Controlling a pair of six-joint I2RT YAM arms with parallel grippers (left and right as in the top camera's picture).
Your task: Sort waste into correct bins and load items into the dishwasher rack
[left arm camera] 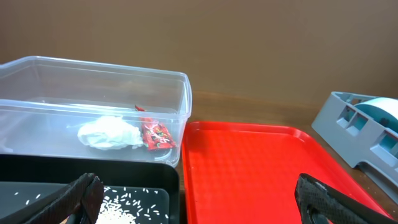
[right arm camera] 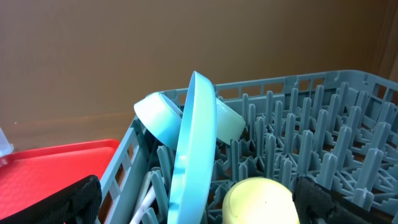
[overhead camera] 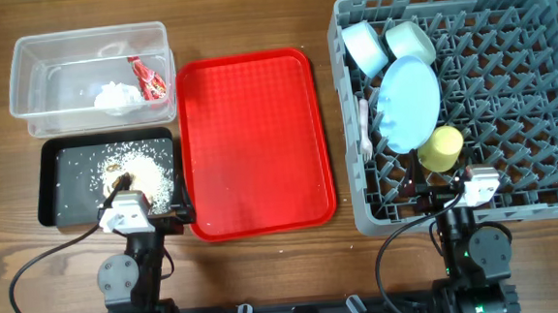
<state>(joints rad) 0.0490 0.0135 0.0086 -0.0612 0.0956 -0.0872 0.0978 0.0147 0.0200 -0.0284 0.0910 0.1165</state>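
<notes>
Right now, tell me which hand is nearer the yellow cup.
Right. The right hand sits beside the cup at the rack; the left hand is by the black tray.

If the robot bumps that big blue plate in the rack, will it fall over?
Probably not far. The blue plate stands on edge, leaning among the rack pegs, so they would likely catch it. It looks like stiff plastic, so probably light and unlikely to break.

Even, soft light; sharp pictures, faint shadows.
</notes>
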